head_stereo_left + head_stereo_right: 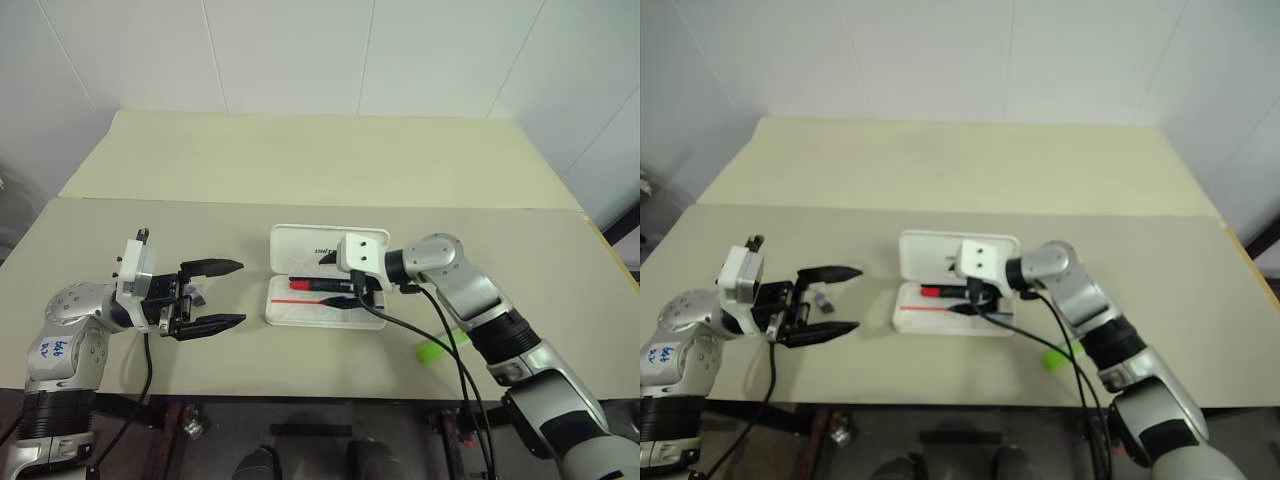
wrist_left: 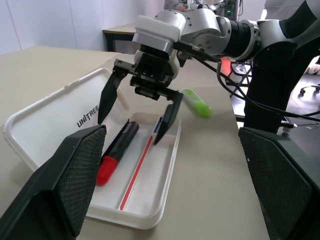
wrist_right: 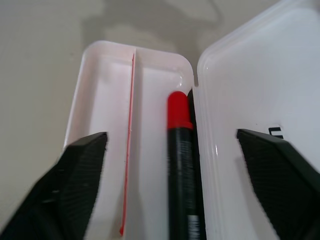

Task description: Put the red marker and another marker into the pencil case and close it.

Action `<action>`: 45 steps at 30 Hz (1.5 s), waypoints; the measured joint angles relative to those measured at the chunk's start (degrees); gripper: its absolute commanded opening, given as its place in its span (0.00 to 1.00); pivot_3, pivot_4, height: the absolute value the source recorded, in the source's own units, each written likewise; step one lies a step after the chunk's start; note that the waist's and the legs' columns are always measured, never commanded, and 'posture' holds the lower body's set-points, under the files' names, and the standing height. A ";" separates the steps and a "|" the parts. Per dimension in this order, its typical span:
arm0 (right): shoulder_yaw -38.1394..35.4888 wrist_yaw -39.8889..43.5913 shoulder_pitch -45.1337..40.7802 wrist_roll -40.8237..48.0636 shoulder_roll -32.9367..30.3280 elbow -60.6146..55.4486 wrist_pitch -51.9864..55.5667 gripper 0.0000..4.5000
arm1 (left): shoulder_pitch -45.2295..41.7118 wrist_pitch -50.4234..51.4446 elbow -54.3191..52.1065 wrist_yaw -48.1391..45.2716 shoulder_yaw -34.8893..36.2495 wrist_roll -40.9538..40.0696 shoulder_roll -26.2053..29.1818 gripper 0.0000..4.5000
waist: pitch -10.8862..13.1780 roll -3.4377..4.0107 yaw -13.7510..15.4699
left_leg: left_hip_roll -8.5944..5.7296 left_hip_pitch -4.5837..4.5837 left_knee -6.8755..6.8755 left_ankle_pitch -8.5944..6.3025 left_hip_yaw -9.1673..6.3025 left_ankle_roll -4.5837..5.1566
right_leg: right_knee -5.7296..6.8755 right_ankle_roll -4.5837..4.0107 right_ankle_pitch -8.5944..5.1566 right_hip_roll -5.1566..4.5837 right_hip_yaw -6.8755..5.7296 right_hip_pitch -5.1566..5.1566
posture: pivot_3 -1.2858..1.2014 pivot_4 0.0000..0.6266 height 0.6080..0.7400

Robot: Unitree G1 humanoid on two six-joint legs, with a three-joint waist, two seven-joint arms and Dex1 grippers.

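The white pencil case (image 1: 300,245) lies open at the table's middle, lid flat toward the far side. The red marker (image 1: 312,285) rests loose in its tray beside the hinge, red cap pointing left; it is also clear in the right wrist view (image 3: 180,145). My right gripper (image 1: 338,280) hangs open just over the tray, one finger on each side of the marker and neither touching it. The lime-green highlighter (image 1: 440,347) lies on the table right of the case, under my right forearm. My left gripper (image 1: 240,293) is open and empty left of the case, pointing at it.
The highlighter lies close to the table's front edge (image 1: 330,395). Black cables (image 1: 455,370) hang from my right arm down past that edge. A second table (image 1: 320,150) joins on at the far side, with white walls behind it.
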 measured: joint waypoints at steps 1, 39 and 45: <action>-0.09 0.47 0.46 0.74 -0.25 -1.26 0.76 0.99 | 0.00 0.12 -0.01 0.00 0.00 0.00 0.00 1.00 | 0.00 0.00 0.00 | 0.00 0.00 0.00 0.00 0.00 0.00 | 0.00 0.00 0.00 0.00 0.00 0.00 | 0.52 0.24 1.00; -11.32 23.91 18.92 5.93 -32.24 5.55 -24.66 0.99 | -10.71 -2.15 9.10 -6.39 -8.85 0.67 -3.28 1.00 | 0.01 -0.01 1.32 | -0.05 -0.02 0.33 -0.02 0.04 0.04 | 0.02 0.10 0.06 0.15 0.07 0.05 | 0.52 0.24 1.00; -8.22 24.19 17.03 4.97 -30.47 10.60 -28.14 0.99 | -8.92 -1.86 8.31 -6.36 -8.68 0.62 -3.02 1.00 | 0.01 -0.01 1.40 | -0.04 -0.02 0.35 -0.01 0.03 0.02 | 0.04 0.10 0.05 0.14 0.07 0.05 | 0.52 0.24 1.00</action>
